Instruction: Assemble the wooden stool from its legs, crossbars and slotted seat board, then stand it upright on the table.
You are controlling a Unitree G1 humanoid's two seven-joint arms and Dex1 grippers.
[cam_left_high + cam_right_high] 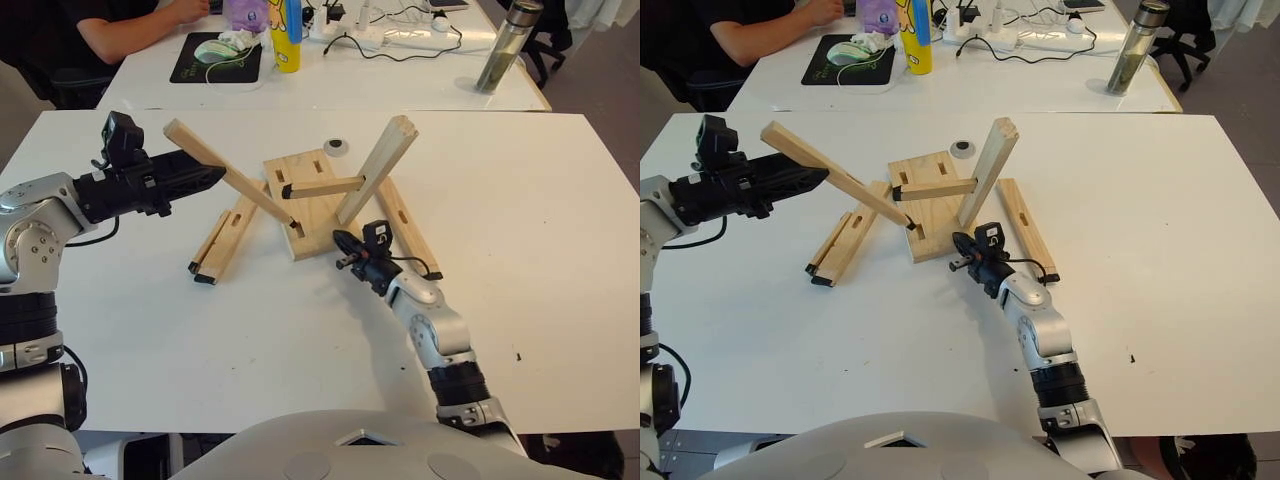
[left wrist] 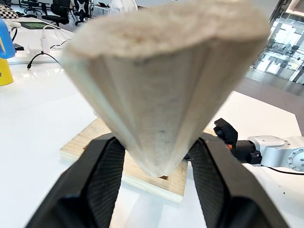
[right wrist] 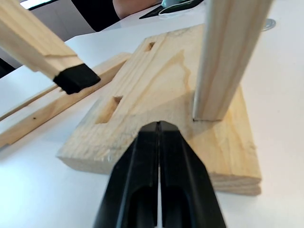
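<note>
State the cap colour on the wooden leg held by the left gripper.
Black cap, clearest in the right wrist view.

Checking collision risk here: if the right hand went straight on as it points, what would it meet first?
The right hand would likely meet the near edge of the seat board first, close beside the foot of the upright leg; depth is hard to judge.

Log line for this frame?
left gripper shut on leg | right gripper shut at seat board edge | second leg standing in board

seat board (image 1: 315,210) on the table (image 1: 540,250); flat leg (image 1: 225,240) left of it, second leg (image 1: 408,226) right.
</note>
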